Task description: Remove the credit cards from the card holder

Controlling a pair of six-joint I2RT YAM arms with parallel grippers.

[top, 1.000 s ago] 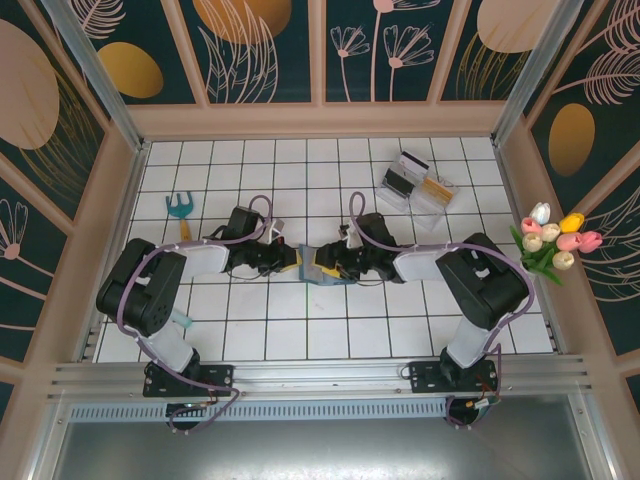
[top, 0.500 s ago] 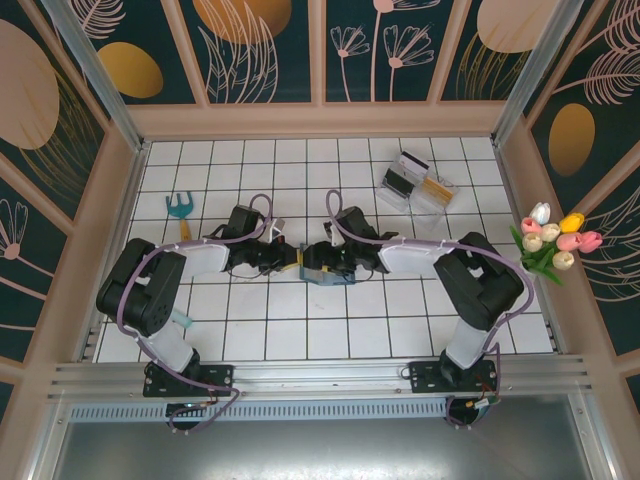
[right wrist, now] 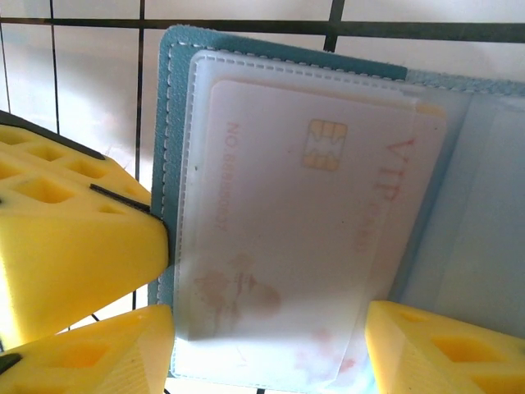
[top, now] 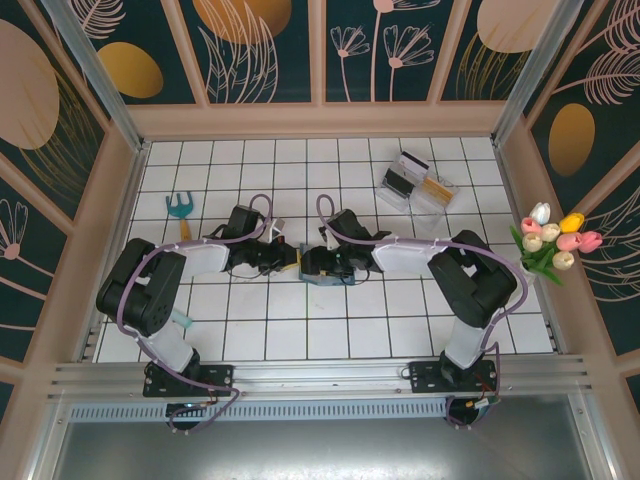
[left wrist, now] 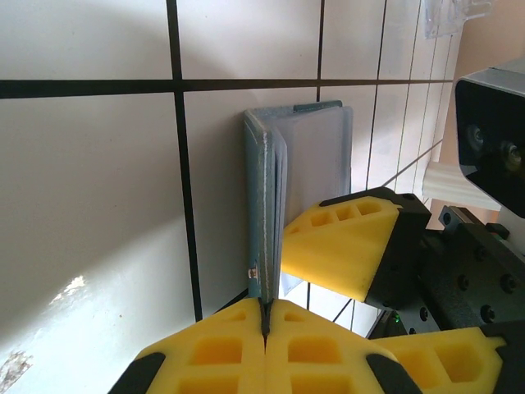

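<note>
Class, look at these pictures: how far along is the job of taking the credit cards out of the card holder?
Done: the card holder lies opened on the tiles, with the left end effector shut on its cover edge. In hand: the right end effector stands open, fingers either side of the clear sleeve. Left: the VIP card is still fully inside that sleeve, so pulling it out remains.

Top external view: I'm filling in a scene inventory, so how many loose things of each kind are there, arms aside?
Teal-blue soft bifold card holder: 1
Clear plastic tray: 1
Small teal hand fork, wooden handle: 1
Bunch of mixed-colour tulips: 1
Total: 4
Pale scrap under the left arm, unidentifiable, left out.
</note>
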